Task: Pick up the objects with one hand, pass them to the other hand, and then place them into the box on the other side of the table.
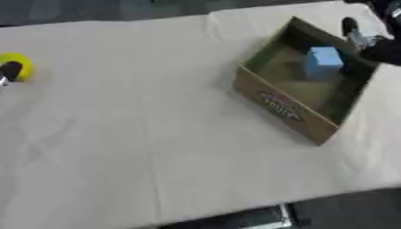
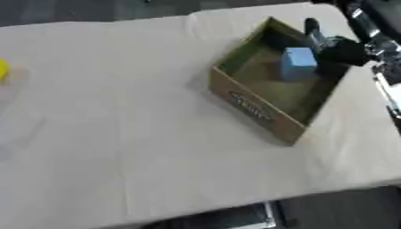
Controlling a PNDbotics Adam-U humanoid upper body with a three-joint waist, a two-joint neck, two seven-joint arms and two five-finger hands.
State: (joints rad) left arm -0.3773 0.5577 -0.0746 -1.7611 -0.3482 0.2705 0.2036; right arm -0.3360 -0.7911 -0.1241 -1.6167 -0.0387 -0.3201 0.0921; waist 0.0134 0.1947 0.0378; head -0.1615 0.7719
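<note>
A table (image 1: 156,134) draped in a pale beige cloth fills nearly all of both views, and you look down on it from the robot's head.

Toward the table's far right corner sits the open cardboard box (image 2: 254,107), brown, turned at an angle, with a printed label on its near wall.

Inside the box, towards its far side, a light blue block (image 2: 297,63) rests on the floor. So one object is already delivered, as far as the views show.

Your right hand (image 2: 337,47) hangs over the box's far right rim, just beside the blue block and apart from it. The hand is dark and blurred; it appears to hold nothing, but you cannot tell whether its fingers are spread or curled.

At the table's left edge lies a small yellow ball (image 1: 17,66), well apart from the box, with the whole width of the cloth between them.

Your left hand (image 1: 8,71) shows only as a dark sliver at that same left edge, touching or overlapping the yellow ball. Too little of it is in view to tell whether it is closed on the ball or merely beside it.

By this reckoning the task is about half done. What remains is to lift the yellow ball with the left hand, pass it across to the right hand, and set it in the box beside the blue block.
</note>
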